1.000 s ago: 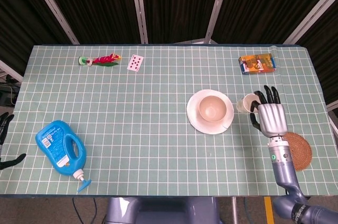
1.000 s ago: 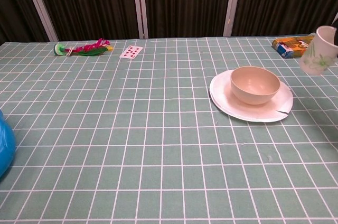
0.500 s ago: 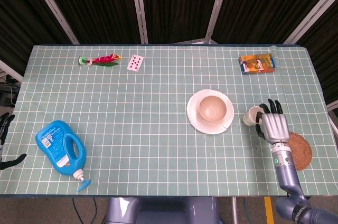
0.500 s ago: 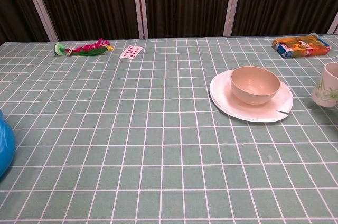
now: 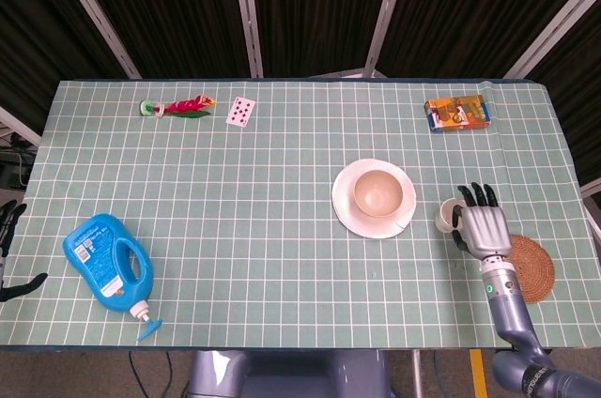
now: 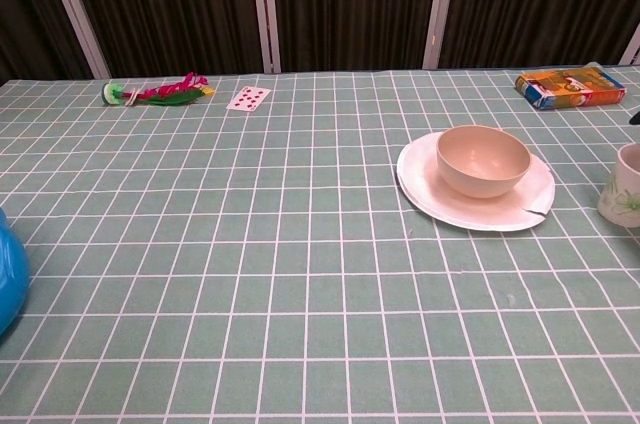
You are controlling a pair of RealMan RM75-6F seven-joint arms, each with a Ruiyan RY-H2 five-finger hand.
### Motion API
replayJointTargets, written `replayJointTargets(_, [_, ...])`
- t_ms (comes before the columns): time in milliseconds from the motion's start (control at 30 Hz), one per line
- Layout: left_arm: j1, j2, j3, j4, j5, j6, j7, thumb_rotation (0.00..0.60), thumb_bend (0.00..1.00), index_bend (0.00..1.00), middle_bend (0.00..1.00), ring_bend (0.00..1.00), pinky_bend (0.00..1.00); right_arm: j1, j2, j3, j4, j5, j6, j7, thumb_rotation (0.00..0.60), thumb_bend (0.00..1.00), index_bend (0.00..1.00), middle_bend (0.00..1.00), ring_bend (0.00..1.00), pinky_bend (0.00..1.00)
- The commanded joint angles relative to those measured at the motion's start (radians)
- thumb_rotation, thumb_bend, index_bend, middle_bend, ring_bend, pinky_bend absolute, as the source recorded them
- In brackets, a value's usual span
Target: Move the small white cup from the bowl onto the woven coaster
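The small white cup (image 5: 446,215) with a green leaf print is out of the bowl, right of the plate, and shows at the right edge of the chest view (image 6: 622,185). My right hand (image 5: 482,230) grips it from the right side, low over the table. I cannot tell whether the cup touches the cloth. The round woven coaster (image 5: 529,268) lies just right of and nearer than the hand, partly behind the wrist. The pink bowl (image 5: 378,193) stands empty on its white plate (image 5: 346,210). My left hand (image 5: 8,225) hangs off the table's left edge, fingers apart, holding nothing.
A blue detergent bottle (image 5: 105,260) lies at the front left. A red and green toy (image 5: 177,107) and a playing card (image 5: 241,111) sit at the back left. An orange box (image 5: 457,113) lies at the back right. The table's right edge runs just beyond the coaster.
My right hand has carried the cup down and toward the front edge, nearer the coaster. In the chest view the cup dropped from high at the right edge to table level.
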Motion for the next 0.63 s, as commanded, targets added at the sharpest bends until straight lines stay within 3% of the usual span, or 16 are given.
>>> replayJointTargets(33, [0.000, 0.000, 0.000, 0.001, 0.000, 0.000, 0.000, 0.600, 0.00, 0.00, 0.00, 0.00, 0.00, -0.005, 0.012, -0.003, -0.017, 0.001, 0.002, -0.001, 0.600, 0.18, 0.29, 0.00, 0.00, 0.00])
replayJointTargets(300, [0.002, 0.001, -0.001, 0.002, 0.000, 0.004, -0.008, 0.600, 0.00, 0.00, 0.00, 0.00, 0.00, -0.059, 0.083, -0.011, -0.107, -0.045, 0.093, 0.045, 0.600, 0.11, 0.01, 0.00, 0.00, 0.00])
replayJointTargets(467, [0.000, -0.002, -0.002, 0.008, -0.001, 0.001, -0.008, 0.600, 0.00, 0.00, 0.00, 0.00, 0.00, -0.142, 0.131, -0.054, -0.136, -0.186, 0.242, 0.158, 0.600, 0.01, 0.00, 0.00, 0.00, 0.00])
replayJointTargets(633, [-0.001, -0.007, -0.002, 0.011, -0.004, -0.001, -0.001, 0.600, 0.00, 0.00, 0.00, 0.00, 0.00, -0.212, 0.143, -0.094, -0.097, -0.326, 0.385, 0.269, 0.600, 0.00, 0.00, 0.00, 0.00, 0.00])
